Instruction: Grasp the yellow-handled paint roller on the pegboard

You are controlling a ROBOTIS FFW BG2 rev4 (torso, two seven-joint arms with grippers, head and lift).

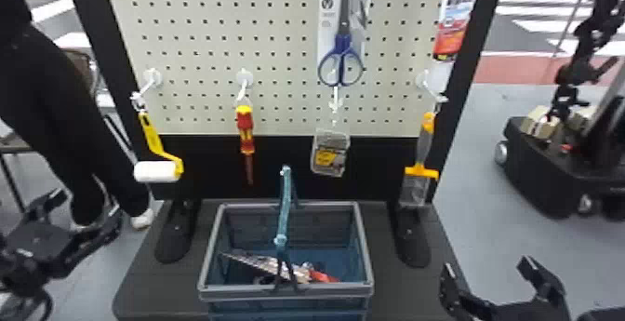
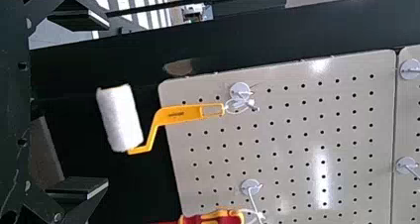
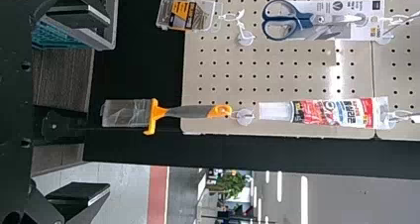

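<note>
The yellow-handled paint roller (image 1: 151, 141) hangs from a white hook at the pegboard's (image 1: 209, 41) left edge, its white roller end lowest. In the left wrist view the roller (image 2: 120, 117) and its yellow handle (image 2: 183, 114) lie straight ahead of my left gripper (image 2: 84, 104), which is open and apart from it. In the head view my left gripper (image 1: 79, 217) sits low at the left, below and left of the roller. My right gripper (image 1: 488, 273) is open at the bottom right, holding nothing.
A red-yellow screwdriver (image 1: 245, 129), blue scissors (image 1: 342, 59), a screw packet (image 1: 329, 152) and an orange-handled scraper (image 1: 421, 166) hang further right. A grey-blue basket (image 1: 211, 250) stands on the black table. A person's dark leg (image 1: 56, 110) is close to the roller's left.
</note>
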